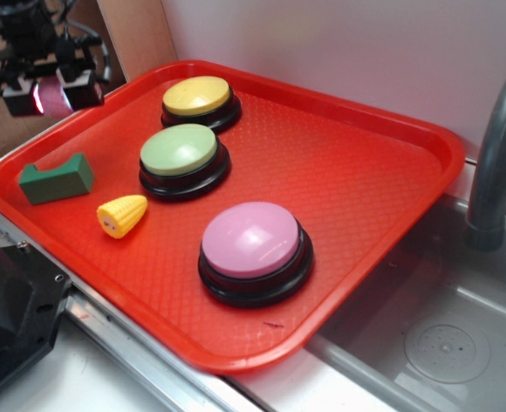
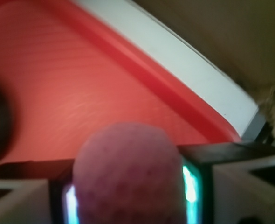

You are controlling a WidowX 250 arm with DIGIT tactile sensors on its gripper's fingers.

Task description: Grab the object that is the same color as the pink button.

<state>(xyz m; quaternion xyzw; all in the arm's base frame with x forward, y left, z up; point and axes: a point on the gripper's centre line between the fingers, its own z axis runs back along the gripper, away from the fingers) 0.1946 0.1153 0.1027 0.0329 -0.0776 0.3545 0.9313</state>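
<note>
The object, a small pink ball with a bumpy surface, fills the space between my two fingers in the wrist view, and my gripper is shut on it. From the exterior camera the gripper hangs above the tray's far left corner with the pink ball showing between its black pads, lifted off the tray. The pink button, a large pale pink dome on a black base, sits near the tray's front edge, well away from the gripper.
A red tray holds a yellow-topped button, a green-topped button, a green block and a yellow corn toy. A sink with a grey faucet lies to the right.
</note>
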